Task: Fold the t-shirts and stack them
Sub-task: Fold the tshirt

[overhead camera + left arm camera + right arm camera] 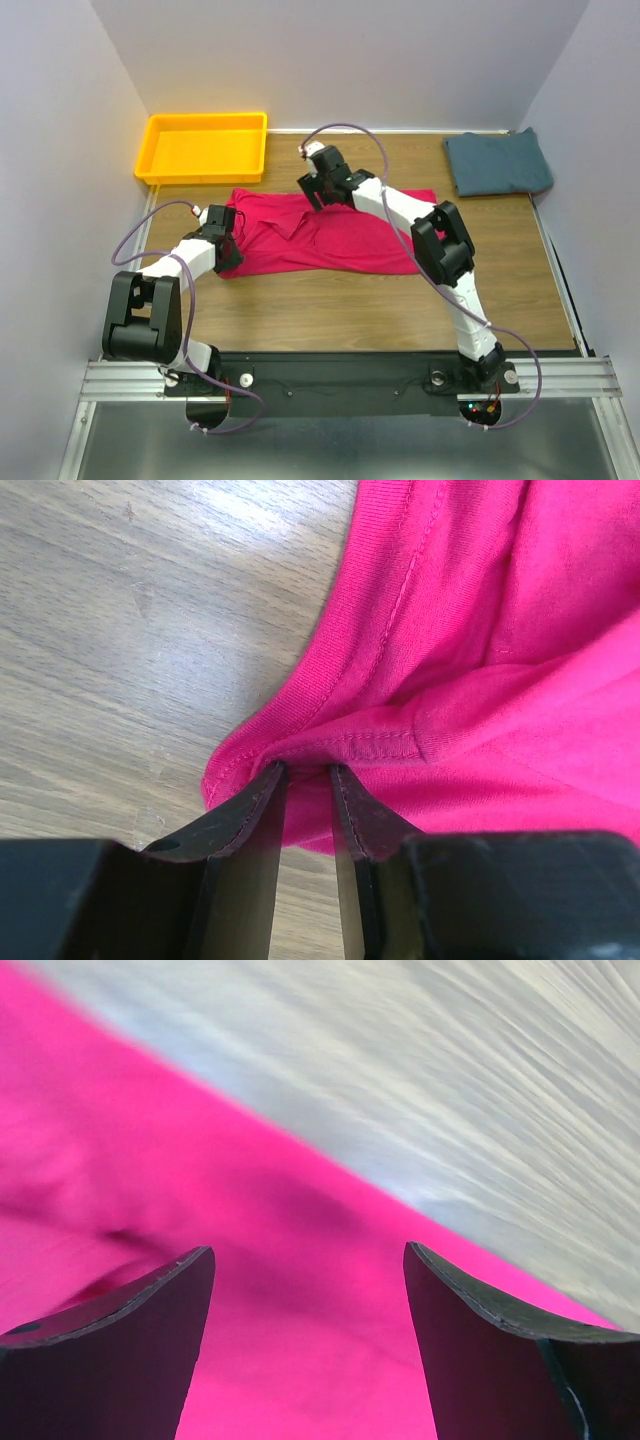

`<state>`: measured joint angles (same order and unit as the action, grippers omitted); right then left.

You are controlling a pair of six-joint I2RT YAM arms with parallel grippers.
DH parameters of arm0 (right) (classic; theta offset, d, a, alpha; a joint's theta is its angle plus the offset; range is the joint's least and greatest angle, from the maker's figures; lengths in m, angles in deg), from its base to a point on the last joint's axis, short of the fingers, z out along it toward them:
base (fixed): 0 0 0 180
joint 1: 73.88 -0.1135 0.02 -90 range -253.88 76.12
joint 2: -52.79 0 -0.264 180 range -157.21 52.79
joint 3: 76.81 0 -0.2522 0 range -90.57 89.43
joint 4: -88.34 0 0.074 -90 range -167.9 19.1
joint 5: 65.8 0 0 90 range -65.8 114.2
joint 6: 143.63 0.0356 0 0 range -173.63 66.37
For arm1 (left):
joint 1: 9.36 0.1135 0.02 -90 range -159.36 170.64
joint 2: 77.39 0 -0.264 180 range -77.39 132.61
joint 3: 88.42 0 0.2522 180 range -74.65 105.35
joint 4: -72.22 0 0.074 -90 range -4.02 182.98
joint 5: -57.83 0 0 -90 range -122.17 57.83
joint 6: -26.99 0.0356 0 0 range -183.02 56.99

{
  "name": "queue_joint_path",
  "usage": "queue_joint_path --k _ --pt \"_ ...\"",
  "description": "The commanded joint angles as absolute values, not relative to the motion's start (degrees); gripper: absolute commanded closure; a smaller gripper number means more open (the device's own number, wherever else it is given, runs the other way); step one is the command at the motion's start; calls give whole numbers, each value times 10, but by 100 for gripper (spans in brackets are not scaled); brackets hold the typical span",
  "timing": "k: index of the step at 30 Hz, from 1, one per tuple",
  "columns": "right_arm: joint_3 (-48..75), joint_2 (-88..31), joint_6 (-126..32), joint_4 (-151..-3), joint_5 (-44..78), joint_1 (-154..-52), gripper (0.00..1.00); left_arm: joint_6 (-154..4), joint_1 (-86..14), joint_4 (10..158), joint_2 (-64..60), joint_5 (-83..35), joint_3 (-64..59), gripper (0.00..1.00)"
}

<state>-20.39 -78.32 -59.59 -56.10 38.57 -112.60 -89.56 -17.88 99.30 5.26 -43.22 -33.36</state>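
While the left gripper (pixel 306 772) pinches a bunched hem at the left end of the crimson-pink shirt (pixel 345 240), fingers almost together, it would do best to hold firm and not lift until its partner has cloth too. Over that shirt's far edge near the collar the right gripper (pixel 310 1260) hangs spread wide and empty, and should come down squarely on the edge; the teal-blue shirt (pixel 497 163) lies folded well to the pink one's right.

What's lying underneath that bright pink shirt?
The crimson-pink shirt lies spread on the wooden table, whose bare surface shows all round it. Anything else beneath is hidden by the cloth, so I cannot tell.
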Motion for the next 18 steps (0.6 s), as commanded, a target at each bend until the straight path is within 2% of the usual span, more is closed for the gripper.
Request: queue_joint_path --k 1,5,10,18 --pt "-207 -766 -512 -575 362 -1088 19 -889 -173 1010 65 -440 -335 64" --pt "-175 -734 -491 -575 336 -1073 19 -889 -173 1007 60 -437 -335 59" --pt "-145 -705 -550 -577 201 -1084 19 -890 -174 1005 59 -430 -336 57" --pt "-183 -744 -655 -576 259 -1188 7 -892 -174 1003 60 -429 -337 57"
